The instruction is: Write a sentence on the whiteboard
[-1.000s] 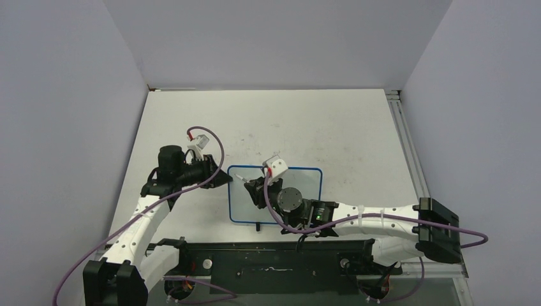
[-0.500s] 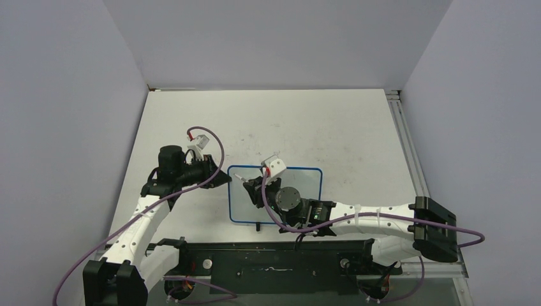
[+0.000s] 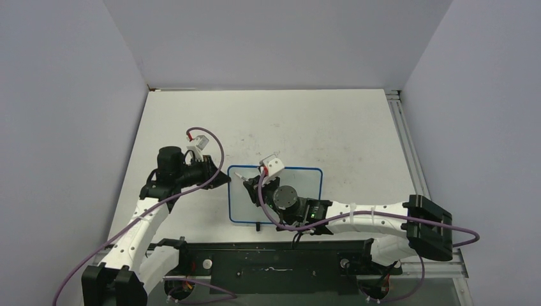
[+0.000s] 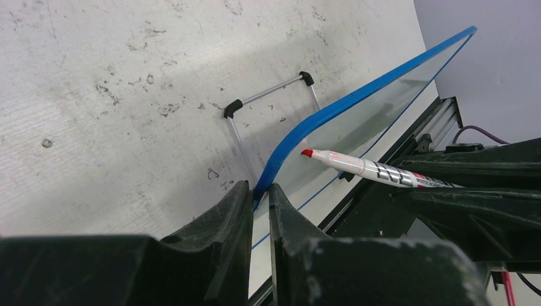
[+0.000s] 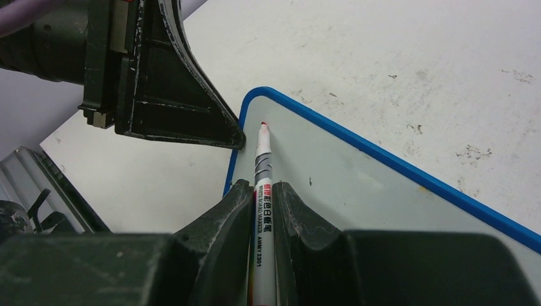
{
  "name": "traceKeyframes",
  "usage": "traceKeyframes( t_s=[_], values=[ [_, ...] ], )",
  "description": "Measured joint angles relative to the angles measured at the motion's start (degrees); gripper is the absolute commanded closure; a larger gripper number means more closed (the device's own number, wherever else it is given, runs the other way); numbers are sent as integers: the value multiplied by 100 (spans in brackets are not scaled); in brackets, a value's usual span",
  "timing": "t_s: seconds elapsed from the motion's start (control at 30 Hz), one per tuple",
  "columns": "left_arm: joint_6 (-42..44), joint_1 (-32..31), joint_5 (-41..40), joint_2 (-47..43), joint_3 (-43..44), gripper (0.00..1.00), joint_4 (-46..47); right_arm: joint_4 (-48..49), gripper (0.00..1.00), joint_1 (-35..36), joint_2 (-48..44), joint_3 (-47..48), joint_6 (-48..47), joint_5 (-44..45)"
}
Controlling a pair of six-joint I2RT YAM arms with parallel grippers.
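Observation:
The whiteboard, blue-framed, is tilted up off the table in front of both arms. My left gripper is at its left edge; in the left wrist view the jaws pinch the blue frame of the whiteboard. My right gripper is shut on a white marker with a red tip. The tip points at the board's far-left corner, just above the whiteboard surface, close to the left fingertips. The marker shows no writing under it.
The scuffed white tabletop spreads behind the board, walled on three sides. A wire stand with black end caps sticks out from the board's edge. A black rail runs along the near edge, and a metal track along the right.
My left jaws have closed in on the whiteboard's left edge. The right arm has crept left with the marker, toward the board's left corner.

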Motion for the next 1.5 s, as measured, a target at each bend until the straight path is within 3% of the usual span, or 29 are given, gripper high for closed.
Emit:
traceKeyframes(
  t_s=[1.5],
  values=[
    [28,-61,-92,120,33,96,-17,83,95,-107,17,-131,162,55]
  ],
)
